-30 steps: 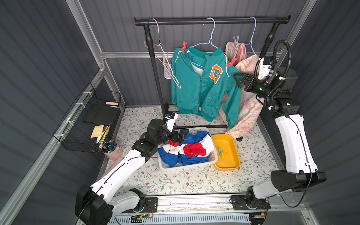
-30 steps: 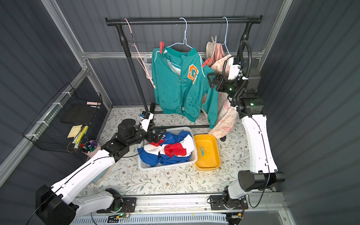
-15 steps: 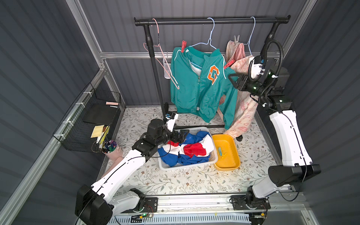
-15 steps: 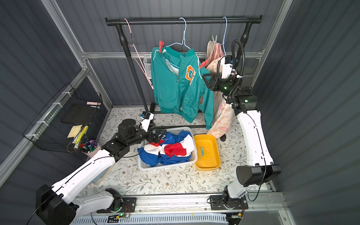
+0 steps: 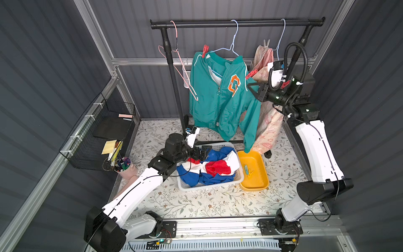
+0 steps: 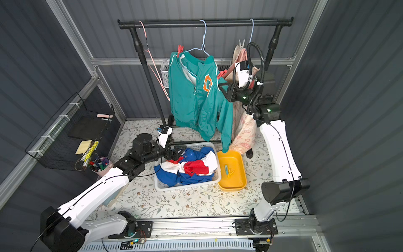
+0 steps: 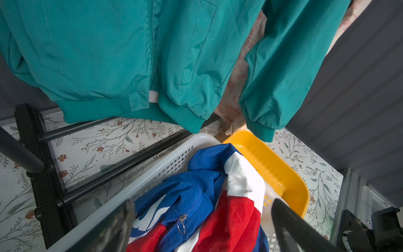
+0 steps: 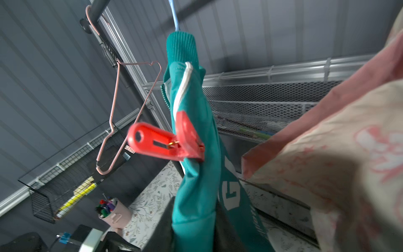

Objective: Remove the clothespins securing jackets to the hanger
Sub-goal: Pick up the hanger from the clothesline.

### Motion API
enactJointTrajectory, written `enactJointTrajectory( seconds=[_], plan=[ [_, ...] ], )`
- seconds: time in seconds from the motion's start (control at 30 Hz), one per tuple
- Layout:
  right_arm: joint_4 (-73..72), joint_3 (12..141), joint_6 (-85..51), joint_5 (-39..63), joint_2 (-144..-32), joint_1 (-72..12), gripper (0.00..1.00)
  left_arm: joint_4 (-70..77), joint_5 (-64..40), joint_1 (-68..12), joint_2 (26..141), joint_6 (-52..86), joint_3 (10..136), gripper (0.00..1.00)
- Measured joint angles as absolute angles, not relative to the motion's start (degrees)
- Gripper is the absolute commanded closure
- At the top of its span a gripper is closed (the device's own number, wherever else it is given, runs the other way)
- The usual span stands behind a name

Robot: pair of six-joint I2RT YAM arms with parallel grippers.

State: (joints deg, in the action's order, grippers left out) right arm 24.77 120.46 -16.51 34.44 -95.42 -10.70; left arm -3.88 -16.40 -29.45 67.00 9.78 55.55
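The right arm is swinging in from beside the cream floral jacket (image 5: 268, 122), bringing the right gripper (image 5: 253, 89) up against the teal jacket (image 5: 218, 104) on the rail (image 5: 239, 22). Its fingers (image 8: 162, 231) are straddling teal fabric just below a red clothespin (image 8: 165, 141) that is clipping the shoulder; whether they are pinching tight cannot be told. A second red clothespin (image 5: 205, 50) is holding the far shoulder. The left gripper (image 5: 204, 151) is hovering, fingers spread wide and holding nothing, over the white basket (image 5: 209, 188) where the blue, red and white jacket (image 5: 216, 169) is lying. Two loose clothespins (image 5: 248, 170) are resting in the yellow tray (image 5: 259, 184).
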Motion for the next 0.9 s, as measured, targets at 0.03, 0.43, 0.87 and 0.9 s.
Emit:
enactJointTrajectory(
  seconds=[0.03, 0.43, 0.87, 0.9],
  plan=[
    [24.9, 120.5, -16.3, 34.5, -95.4, -10.8, 0.89, -3.9, -16.4, -29.5, 67.0, 9.8, 55.5, 0.01],
    [24.9, 120.8, -17.0, 35.1, -94.4, -11.1, 1.0, -3.7, -16.4, -29.5, 66.5, 9.5, 55.5, 0.01],
    [21.9, 121.0, -18.1, 29.2, -91.0, -11.4, 1.0, 1.4, -17.3, -29.5, 58.6, 6.9, 56.3, 0.01],
    [21.5, 121.0, -18.2, 28.9, -90.8, -11.4, 1.0, 2.6, -17.5, -29.5, 57.6, 6.9, 56.3, 0.01]
  ],
)
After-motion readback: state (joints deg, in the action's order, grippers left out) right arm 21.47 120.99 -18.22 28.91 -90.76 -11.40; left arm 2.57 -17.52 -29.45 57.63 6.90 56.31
